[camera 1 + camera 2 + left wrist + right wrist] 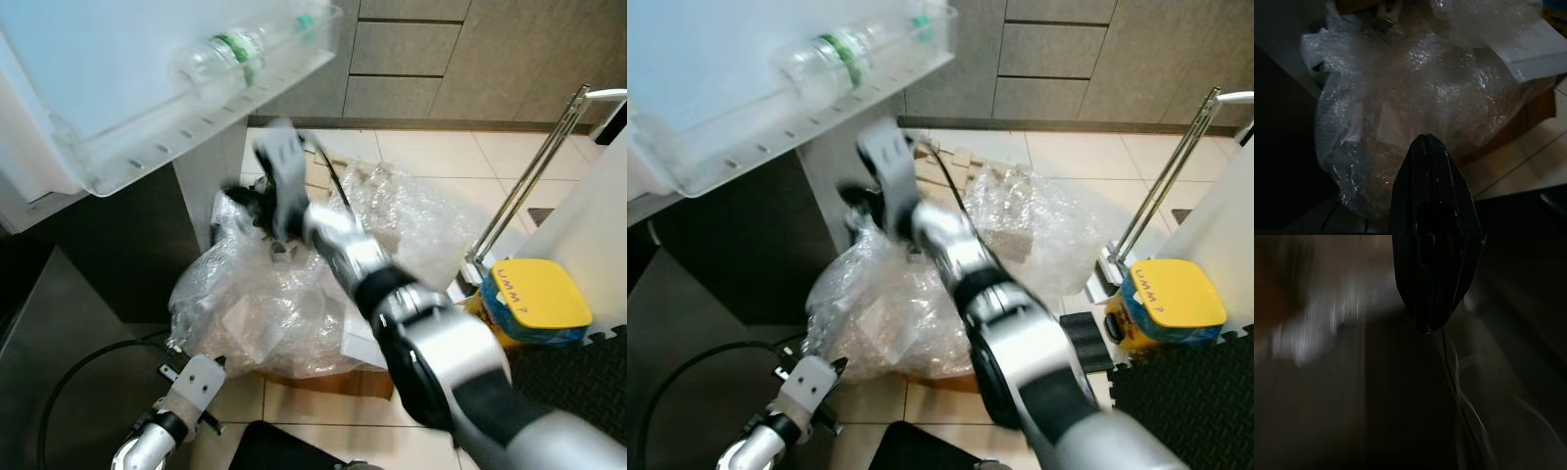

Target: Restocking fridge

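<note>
A clear plastic bottle (230,54) with a green label lies on its side in the transparent shelf (196,137) of the fridge door, upper left. Below it, a big heap of bubble wrap (265,304) covers a cardboard box (367,384) on the floor. My right arm reaches forward over the heap, blurred by motion. Its right gripper (243,201) sits just under the door shelf, and its fingers (1427,308) look pressed together, holding nothing. My left gripper (1425,139) hangs low, shut and empty, pointing at the wrap.
A container with a yellow lid (534,294) stands on the floor at right beside a slanted chrome pole (529,186) and a black mat (578,362). Grey cabinet drawers (402,49) line the back. A black cable (69,382) loops at lower left.
</note>
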`<state>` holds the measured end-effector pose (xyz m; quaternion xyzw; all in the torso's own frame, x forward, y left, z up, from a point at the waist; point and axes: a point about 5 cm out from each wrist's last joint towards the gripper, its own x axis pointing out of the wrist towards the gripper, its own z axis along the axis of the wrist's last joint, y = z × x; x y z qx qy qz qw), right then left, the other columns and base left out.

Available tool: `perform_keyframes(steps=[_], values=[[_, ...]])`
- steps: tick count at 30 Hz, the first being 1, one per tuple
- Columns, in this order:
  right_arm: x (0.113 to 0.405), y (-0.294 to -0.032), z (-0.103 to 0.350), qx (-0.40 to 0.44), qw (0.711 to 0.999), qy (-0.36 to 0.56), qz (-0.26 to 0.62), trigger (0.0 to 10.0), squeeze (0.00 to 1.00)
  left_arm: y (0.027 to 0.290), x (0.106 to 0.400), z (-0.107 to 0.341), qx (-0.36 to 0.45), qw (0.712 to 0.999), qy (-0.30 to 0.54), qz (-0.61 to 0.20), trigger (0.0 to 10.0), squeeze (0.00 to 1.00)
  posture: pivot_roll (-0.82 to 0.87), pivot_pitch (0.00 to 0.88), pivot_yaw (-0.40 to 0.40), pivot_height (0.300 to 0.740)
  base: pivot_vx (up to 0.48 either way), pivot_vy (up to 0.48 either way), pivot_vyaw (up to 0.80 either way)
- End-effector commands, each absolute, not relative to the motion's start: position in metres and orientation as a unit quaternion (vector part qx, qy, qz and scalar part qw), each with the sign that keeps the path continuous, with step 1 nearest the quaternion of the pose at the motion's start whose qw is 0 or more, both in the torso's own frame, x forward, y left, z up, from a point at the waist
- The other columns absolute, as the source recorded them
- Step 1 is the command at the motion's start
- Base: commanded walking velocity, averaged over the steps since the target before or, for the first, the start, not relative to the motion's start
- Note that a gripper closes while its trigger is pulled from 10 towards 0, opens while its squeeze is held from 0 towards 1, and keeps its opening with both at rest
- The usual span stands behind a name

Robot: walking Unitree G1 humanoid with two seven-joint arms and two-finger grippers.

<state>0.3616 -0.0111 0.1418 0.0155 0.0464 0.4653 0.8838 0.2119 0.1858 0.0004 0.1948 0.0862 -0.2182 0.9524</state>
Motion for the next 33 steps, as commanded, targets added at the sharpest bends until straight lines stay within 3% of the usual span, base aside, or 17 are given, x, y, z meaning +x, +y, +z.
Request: perform_keyframes(steps=[1, 6, 8, 12, 15, 18, 27, 33], values=[[0.345, -0.025, 0.109, 0.038, 0.882, 0.052, 0.467, 10.0, 0.00, 0.176, 0.204, -0.009, 0.183, 0.949, 0.108, -0.234, 10.0, 0.00, -0.07, 0.136, -0.004, 0.740, 0.000, 0.000, 0.00], [0.292, -0.078, 0.028, 0.050, 0.904, 0.115, 0.409, 10.0, 0.00, 0.168, 0.200, -0.014, 0.176, 0.946, 0.115, -0.246, 10.0, 0.00, -0.10, 0.142, 0.000, 0.740, 0.000, 0.000, 0.00], [0.283, -0.088, 0.018, 0.046, 0.911, 0.124, 0.390, 10.0, 0.00, 0.167, 0.199, -0.015, 0.175, 0.946, 0.116, -0.248, 10.0, 0.00, -0.10, 0.142, 0.000, 0.740, 0.000, 0.000, 0.00], [0.233, -0.160, -0.032, 0.015, 0.957, 0.207, 0.202, 10.0, 0.00, 0.163, 0.194, -0.022, 0.171, 0.943, 0.134, -0.252, 10.0, 0.00, -0.10, 0.138, 0.007, 0.740, 0.000, 0.000, 0.00], [0.225, -0.170, -0.038, 0.003, 0.959, 0.221, 0.175, 10.0, 0.00, 0.163, 0.193, -0.024, 0.169, 0.943, 0.138, -0.251, 10.0, 0.00, -0.10, 0.136, 0.008, 0.740, 0.000, 0.000, 0.00], [0.190, -0.204, -0.060, -0.001, 0.954, 0.291, 0.076, 10.0, 0.00, 0.173, 0.186, -0.038, 0.148, 0.949, 0.189, -0.203, 10.0, 0.00, -0.09, 0.129, 0.006, 0.740, 0.000, 0.000, 0.00], [0.173, -0.234, -0.067, 0.017, 0.945, 0.321, -0.062, 10.0, 0.00, 0.193, 0.165, -0.065, 0.052, 0.951, 0.298, -0.072, 10.0, 0.00, -0.08, 0.118, 0.002, 0.740, 0.000, 0.000, 0.00], [0.176, -0.238, -0.064, 0.008, 0.947, 0.309, -0.082, 10.0, 0.00, 0.203, 0.155, -0.076, 0.024, 0.939, 0.342, -0.008, 10.0, 0.00, -0.09, 0.114, 0.002, 0.740, 0.000, 0.000, 0.00]])
